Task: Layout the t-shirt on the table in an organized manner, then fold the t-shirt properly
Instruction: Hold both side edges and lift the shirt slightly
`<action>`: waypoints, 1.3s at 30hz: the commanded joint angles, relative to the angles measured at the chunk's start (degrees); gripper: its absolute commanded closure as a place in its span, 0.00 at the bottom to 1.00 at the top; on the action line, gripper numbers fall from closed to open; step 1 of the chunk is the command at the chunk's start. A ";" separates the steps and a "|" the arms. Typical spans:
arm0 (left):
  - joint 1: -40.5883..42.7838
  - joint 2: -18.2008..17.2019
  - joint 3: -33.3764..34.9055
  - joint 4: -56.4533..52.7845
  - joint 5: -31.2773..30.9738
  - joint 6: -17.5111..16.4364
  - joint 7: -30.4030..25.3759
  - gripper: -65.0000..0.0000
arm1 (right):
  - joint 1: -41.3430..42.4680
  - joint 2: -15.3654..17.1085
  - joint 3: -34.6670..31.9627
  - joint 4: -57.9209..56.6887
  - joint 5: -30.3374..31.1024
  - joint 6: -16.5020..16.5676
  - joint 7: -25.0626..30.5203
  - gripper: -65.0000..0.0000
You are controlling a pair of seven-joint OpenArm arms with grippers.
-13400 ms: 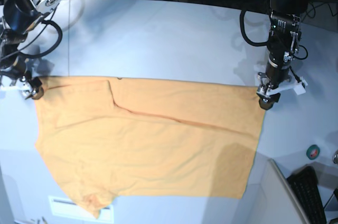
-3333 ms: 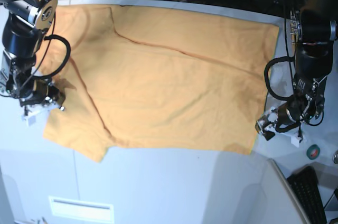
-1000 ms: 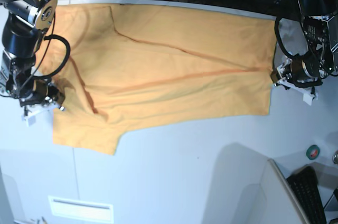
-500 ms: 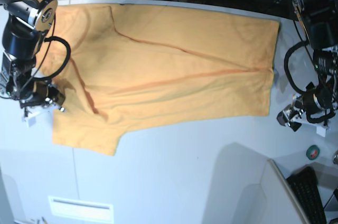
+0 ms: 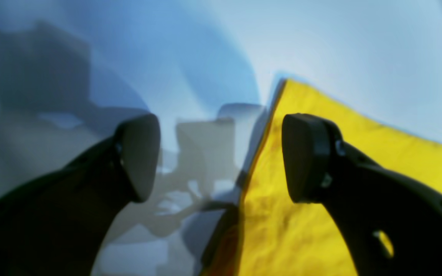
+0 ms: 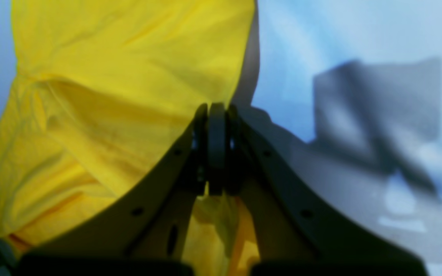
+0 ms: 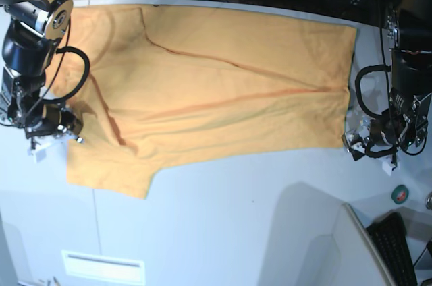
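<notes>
The orange-yellow shirt lies spread across the upper half of the counter in the base view, reaching from the upper left corner to the upper right, with one sleeve hanging down toward the lower left of the cloth. A long crease runs across its middle.

At the right edge of that view the left gripper sits just beside the shirt's lower right corner. Its jaws are spread wide with nothing between them; in its own camera one finger hangs over the yellow cloth and the other over bare counter.

At the left edge the right gripper sits low at the shirt's side. Its jaws are pressed together, with yellow cloth bunched around and under them; whether they pinch it I cannot tell.
</notes>
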 commanded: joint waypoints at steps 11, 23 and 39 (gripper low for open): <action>-2.03 0.96 -0.02 -3.08 -0.70 -7.85 -2.36 0.28 | 1.46 0.68 0.09 0.90 0.47 0.34 0.58 1.00; -1.68 2.45 -0.02 -5.37 -0.70 -8.11 -6.76 0.28 | 1.46 0.68 0.09 0.90 0.47 0.34 0.67 1.00; -1.59 3.77 -0.02 -8.88 -0.70 -8.11 -10.19 0.75 | 1.46 0.68 0.09 0.81 0.47 0.34 0.67 1.00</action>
